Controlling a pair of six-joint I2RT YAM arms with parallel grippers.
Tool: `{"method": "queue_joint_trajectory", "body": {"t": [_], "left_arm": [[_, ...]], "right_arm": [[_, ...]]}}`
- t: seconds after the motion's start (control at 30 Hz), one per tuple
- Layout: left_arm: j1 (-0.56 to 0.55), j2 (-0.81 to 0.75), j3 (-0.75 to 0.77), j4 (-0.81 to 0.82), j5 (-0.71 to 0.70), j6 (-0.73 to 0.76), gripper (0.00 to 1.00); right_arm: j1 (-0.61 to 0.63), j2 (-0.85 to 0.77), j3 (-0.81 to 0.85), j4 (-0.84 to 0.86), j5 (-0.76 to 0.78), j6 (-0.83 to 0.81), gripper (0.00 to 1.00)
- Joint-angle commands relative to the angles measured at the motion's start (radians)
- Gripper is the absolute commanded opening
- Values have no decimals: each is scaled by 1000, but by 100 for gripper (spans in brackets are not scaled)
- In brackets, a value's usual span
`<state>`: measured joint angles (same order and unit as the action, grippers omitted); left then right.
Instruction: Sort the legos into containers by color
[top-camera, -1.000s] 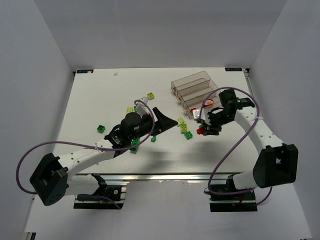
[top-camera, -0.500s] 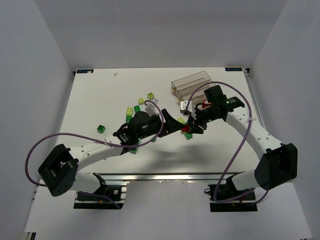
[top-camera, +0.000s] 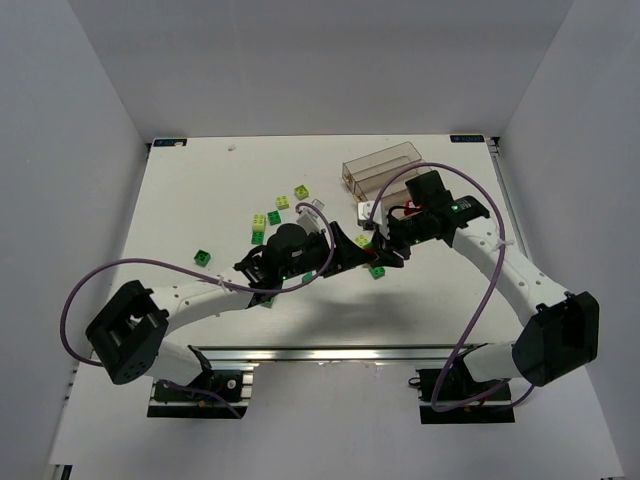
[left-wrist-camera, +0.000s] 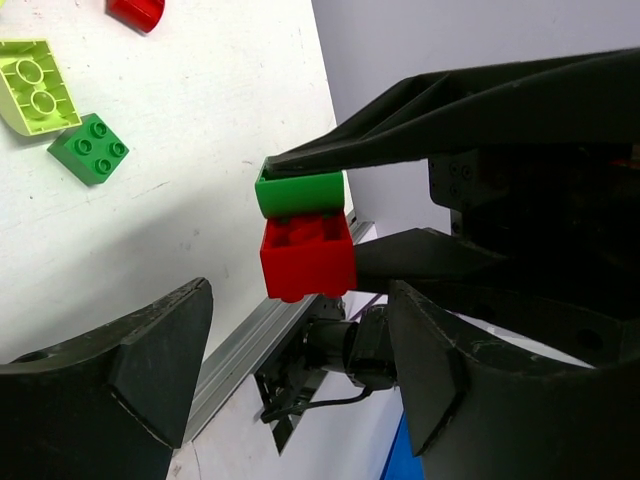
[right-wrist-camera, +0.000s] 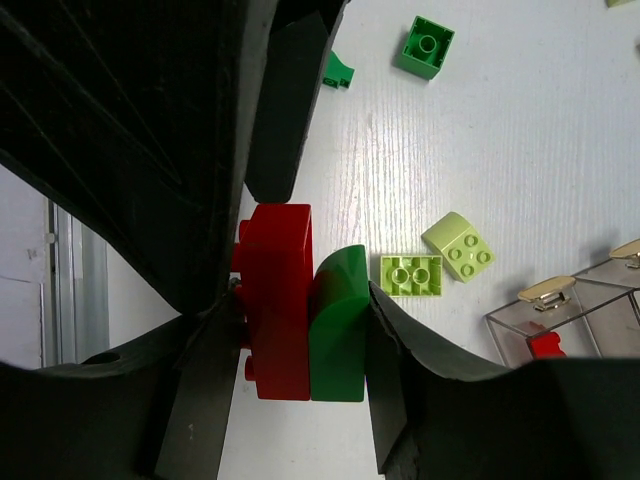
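Left of centre, loose legos (top-camera: 259, 219) are lying scattered on the table (top-camera: 180, 200). At mid-table your left gripper (left-wrist-camera: 300, 285) is standing with its jaws spread, one finger on each side of a joined pair (left-wrist-camera: 305, 240) and touching nothing, as far as the left wrist view is showing.

The pair is a red brick (right-wrist-camera: 278, 300) pressed onto a green brick (right-wrist-camera: 338, 325). It is hanging above the table, clamped in your right gripper (right-wrist-camera: 300, 325), whose fingers are squeezing across both bricks.

You are handling hard, light, glossy plastic. It is unlikely to crush, but it is likely to slide or twist under a shallow pinch, and the press-fit is probably going to resist a straight pull. The best hold looks to be the red brick's flat side walls, clear of the green.

Far right, the containers (top-camera: 380, 160) are sitting partly covered by the right arm, and a red piece (right-wrist-camera: 545, 345) is showing inside one of them. You cannot tell what the other bins are holding, and the seam between the two bricks is lying in shadow.
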<state>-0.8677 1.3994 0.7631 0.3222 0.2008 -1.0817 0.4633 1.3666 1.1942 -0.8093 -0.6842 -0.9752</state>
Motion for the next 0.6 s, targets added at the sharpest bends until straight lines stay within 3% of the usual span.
{"method": "queue_joint_trajectory", "body": {"t": [0.0, 0.57], "left_arm": [[-5, -2, 44, 11, 3, 11, 79], [-5, 33, 71, 2, 20, 16, 68]], "right_arm": [[14, -41, -4, 15, -17, -3, 21], [28, -72, -47, 13, -15, -30, 22]]}}
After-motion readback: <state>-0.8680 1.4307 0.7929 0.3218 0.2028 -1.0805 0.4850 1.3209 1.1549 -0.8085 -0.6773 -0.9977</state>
